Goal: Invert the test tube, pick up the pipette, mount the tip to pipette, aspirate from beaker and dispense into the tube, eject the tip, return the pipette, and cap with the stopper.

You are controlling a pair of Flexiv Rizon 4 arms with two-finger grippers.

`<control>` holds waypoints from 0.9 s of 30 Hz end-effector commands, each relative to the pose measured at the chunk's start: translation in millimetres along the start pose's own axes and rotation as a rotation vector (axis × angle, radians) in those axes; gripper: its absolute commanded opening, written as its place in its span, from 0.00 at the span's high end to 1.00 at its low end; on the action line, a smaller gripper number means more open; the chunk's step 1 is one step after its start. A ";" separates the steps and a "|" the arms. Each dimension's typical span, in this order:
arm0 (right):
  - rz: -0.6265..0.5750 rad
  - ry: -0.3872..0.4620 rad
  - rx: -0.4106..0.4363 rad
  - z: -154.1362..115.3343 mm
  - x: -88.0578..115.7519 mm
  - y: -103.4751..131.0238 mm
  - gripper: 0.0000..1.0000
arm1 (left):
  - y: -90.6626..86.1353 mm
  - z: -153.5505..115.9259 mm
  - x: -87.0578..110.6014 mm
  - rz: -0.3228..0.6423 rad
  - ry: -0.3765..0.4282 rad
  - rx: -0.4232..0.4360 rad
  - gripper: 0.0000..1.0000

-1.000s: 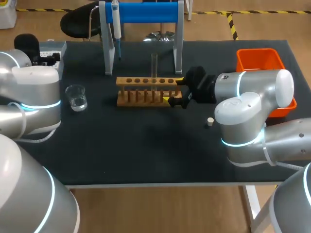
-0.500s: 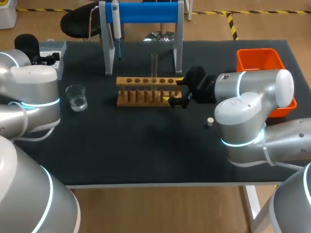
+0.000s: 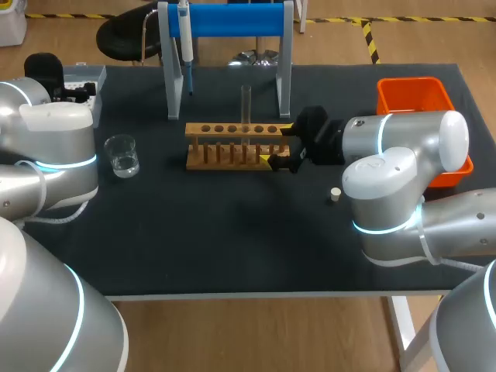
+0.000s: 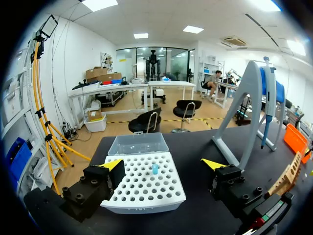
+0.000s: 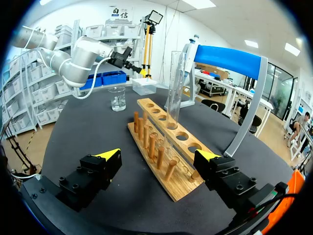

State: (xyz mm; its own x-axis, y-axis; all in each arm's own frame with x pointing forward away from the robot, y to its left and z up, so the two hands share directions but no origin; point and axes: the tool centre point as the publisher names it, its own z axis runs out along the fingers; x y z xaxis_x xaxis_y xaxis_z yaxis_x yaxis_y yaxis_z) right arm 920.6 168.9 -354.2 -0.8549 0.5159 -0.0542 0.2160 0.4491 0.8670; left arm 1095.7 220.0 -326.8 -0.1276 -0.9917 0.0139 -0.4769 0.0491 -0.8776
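Two grippers are held wide open and empty over the black table [image 3: 232,232]: left gripper [image 4: 163,164] at the tip box [image 4: 142,186], right gripper [image 5: 157,155] at the rack [image 3: 194,129]; hardly anything is changed since earlier.

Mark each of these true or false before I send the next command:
1. The test tube stands upright in the wooden rack. True.
2. The left gripper holds the pipette. False: the pipette hangs on the blue stand, and the left gripper is open, facing the tip box.
3. The stopper caps the tube. False: it lies on the table, apart from the rack, near the right arm.
4. The right gripper is open at the rack's end, holding nothing. True.
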 end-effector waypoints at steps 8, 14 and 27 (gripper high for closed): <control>0.001 0.001 0.001 -0.4 -0.1 0.0 0.00 | 2.4 4.3 2.4 -0.006 0.000 0.010 0.00; 0.001 0.001 0.001 -0.4 -0.1 0.0 0.00 | 1.2 10.1 4.9 0.011 0.006 0.014 0.00; 0.001 0.001 0.001 -0.4 -0.1 0.0 0.00 | 6.7 23.9 -6.1 0.002 0.009 0.021 0.17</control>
State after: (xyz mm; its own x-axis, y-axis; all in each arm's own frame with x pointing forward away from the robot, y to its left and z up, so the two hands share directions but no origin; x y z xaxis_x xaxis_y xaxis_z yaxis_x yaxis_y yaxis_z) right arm 920.6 168.9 -354.2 -0.8549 0.5159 -0.0542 0.2160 0.4490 0.8670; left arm 1108.5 221.8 -338.4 -0.1356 -0.9906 0.0158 -0.4685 0.0501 -0.8820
